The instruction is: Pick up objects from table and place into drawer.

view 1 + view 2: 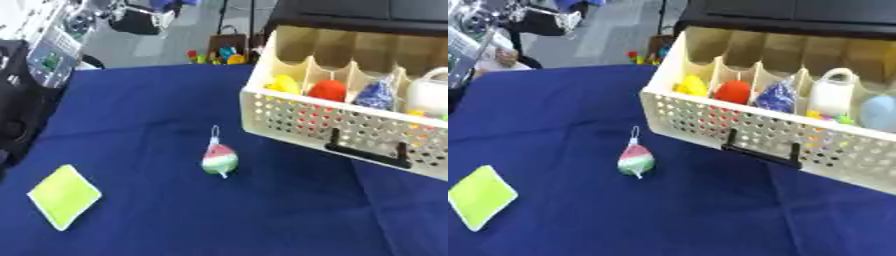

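Only the left robot hand of mine shows, at the top left, and I cannot tell how open the two are. On the blue desk (131,110), a yellow-green square pad (65,196) lies nearest, left of the watermelon-patterned toy (219,160); beyond it, right, stands the open cream drawer (754,127), holding yellow, red, blue and white things.

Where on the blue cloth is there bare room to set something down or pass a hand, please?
Free: the wide stretch of blue tablecloth behind the small red, white and green watermelon-like charm, and the near strip between it and the flat lime-green square pad. Crowded: the cream perforated drawer at right, its compartments already holding objects.
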Controlling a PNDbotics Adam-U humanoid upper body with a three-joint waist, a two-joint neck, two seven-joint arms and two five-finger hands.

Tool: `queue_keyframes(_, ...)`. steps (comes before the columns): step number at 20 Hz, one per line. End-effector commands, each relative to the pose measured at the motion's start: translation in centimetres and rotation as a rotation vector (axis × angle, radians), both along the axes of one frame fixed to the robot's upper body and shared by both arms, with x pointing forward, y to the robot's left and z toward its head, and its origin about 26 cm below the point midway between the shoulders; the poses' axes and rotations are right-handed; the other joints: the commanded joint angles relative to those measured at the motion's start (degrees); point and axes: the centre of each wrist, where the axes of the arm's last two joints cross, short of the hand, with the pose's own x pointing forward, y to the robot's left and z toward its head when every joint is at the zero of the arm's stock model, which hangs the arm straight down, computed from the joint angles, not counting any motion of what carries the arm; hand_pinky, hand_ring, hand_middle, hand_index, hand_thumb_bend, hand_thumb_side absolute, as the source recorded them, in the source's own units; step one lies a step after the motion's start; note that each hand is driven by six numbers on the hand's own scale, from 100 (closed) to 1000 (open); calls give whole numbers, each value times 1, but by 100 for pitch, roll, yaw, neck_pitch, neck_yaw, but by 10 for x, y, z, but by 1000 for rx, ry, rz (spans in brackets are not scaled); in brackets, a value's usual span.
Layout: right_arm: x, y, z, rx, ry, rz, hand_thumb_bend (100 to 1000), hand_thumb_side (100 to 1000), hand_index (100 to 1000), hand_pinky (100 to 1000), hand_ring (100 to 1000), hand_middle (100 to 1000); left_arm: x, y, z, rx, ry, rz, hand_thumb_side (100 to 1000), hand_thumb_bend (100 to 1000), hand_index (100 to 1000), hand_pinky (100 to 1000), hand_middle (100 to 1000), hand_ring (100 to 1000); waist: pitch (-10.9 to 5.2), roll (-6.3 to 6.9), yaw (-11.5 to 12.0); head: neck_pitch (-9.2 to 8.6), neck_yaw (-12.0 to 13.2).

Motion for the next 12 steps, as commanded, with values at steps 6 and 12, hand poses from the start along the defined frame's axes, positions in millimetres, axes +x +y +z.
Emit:
queue_keyframes(6,-3,-5,8,4,-28,7,100,588,721,558,565,623,-43,-43,23,-12,-29,-171,186,100,661,302,400,520,-348,-55,0,94,-84)
queue_keyframes(12,-3,-4,10,14,-32,21,100,578,721,555,569,654,-72,-69,28,-24,20,-272,188,100,660,301,398,520,-548,-79,-3,9,-163)
